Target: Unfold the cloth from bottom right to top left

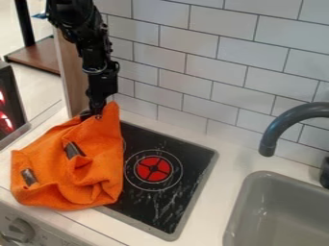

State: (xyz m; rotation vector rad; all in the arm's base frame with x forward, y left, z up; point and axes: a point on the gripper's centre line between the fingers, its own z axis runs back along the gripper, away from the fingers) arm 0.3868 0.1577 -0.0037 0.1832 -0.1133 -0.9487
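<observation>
The orange cloth (99, 156) lies bunched at the left of the stove (177, 202), partly over its black top and partly on the white counter (208, 204) beside it. The gripper (93, 116) is at the cloth's upper end, its fingers closed in on a pinch of fabric there, and the cloth rises in a peak just beside them. What matters for the next move is that nearly all the cloth lies below the gripper and out to its left, while the right edge drops steeply from the peak towards the lower part of the stove. The longer spread of fabric slants from that raised end down to the lower left, with a deep crease across the middle and two dark patches (74, 150), one near the crease and one by the left edge. To open it towards the top left, the pinched part probably needs to travel left and a little back before being let go; pulling straight up would more likely drag the whole heap along. The wall (173, 89) is near behind, so there seems to be little room that way. The cloth looks only partly opened, its folds loose and soft enough to slump back on release.
</observation>
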